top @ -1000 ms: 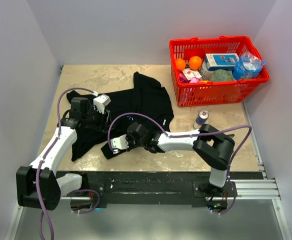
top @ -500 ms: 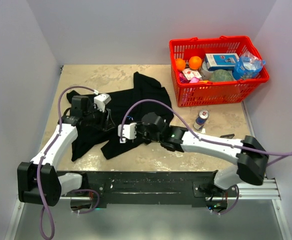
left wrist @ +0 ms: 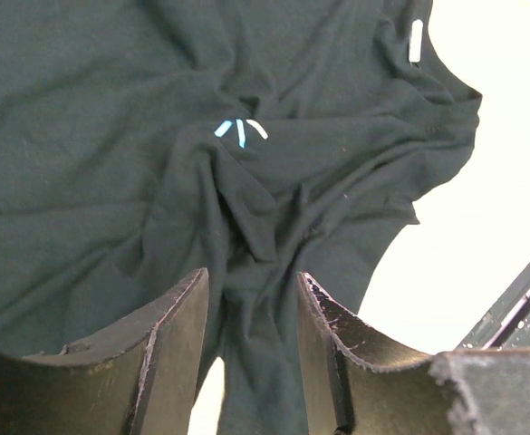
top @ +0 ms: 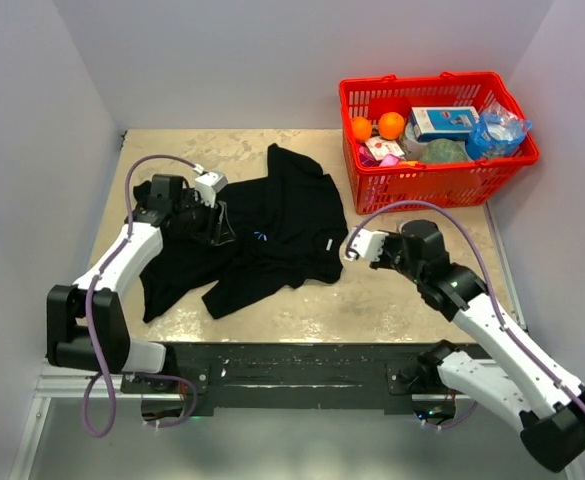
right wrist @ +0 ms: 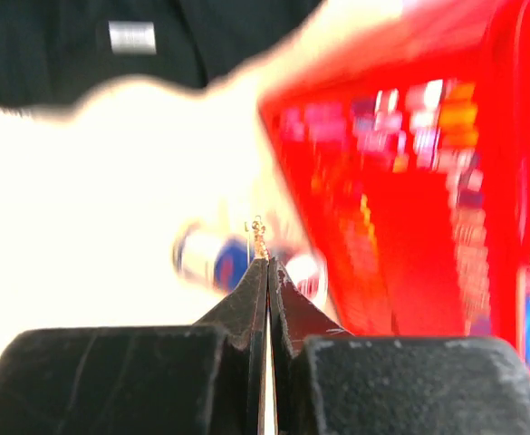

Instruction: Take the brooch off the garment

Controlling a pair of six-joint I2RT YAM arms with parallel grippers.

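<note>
the brooch [right wrist: 258, 227] shows only in the blurred right wrist view, as a tiny gold speck standing up from the tips of the right pincer [right wrist: 263, 263]. that pincer is closed tight on it and is clear of the cloth, over bare desk [top: 202, 155] between the shirt and the basket.

the garment [top: 272, 225], a black t-shirt, lies rumpled and spread over the left and middle of the desk. its small white neck label [top: 326, 243] is at the edge nearest the right arm, and three short pale blue marks [left wrist: 239, 130] sit among the folds at its middle. the left pincer [left wrist: 251, 349] is over the shirt's left part, about half open, with nothing gripped; only wrinkled cloth shows between its fingers [left wrist: 169, 353]. whether they touch the cloth i cannot tell.

the desk is a beige, mottled, stone-like surface. a black rail [top: 312, 365] runs along its near edge, where the arms are bolted. a red plastic basket [top: 422, 185] stands at the far right corner, holding two oranges [top: 392, 124], a blue and white box [top: 444, 121] and a clear bluish bag [top: 494, 130]. a blurred blue, white and red can [right wrist: 210, 258] stands on the desk near the basket. plain pale walls [top: 272, 60] close in the desk at the back and on both sides.
</note>
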